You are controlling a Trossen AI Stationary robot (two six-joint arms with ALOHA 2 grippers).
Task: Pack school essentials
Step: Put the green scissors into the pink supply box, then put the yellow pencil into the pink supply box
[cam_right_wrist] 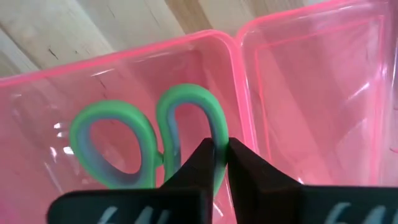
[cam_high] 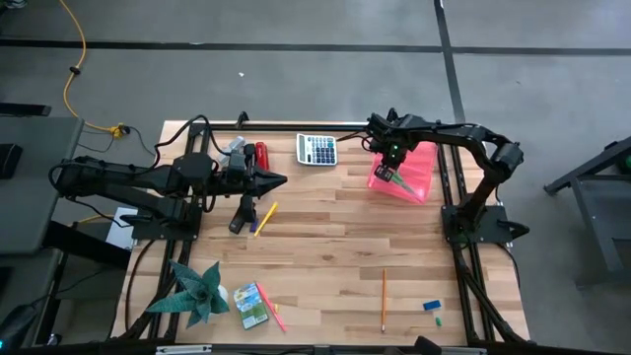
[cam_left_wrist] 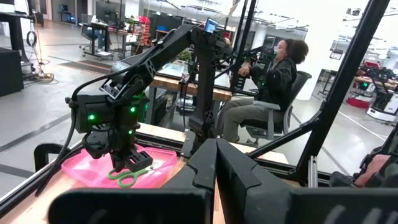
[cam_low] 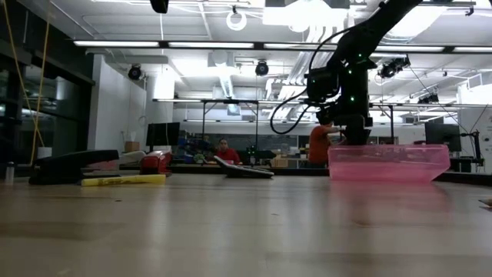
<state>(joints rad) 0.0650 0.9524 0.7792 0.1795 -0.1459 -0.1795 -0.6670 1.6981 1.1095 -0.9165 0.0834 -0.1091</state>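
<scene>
Scissors (cam_high: 396,176) with green handles lie at the right gripper's fingertips inside the pink box (cam_high: 419,182) at the table's far right in the high view; an orange pencil (cam_high: 384,300) lies lengthwise near the front edge, wide bare wood around it. The left gripper (cam_high: 279,180), fingers together, rests far left. Low view: the translucent box (cam_low: 388,163) stands on the table. Left wrist view: handle loops (cam_left_wrist: 129,177) point toward the camera inside the box. Right wrist view: fingers (cam_right_wrist: 196,165) pinch one smooth rounded loop (cam_right_wrist: 186,118).

Overhead, table-level, two wrist views
</scene>
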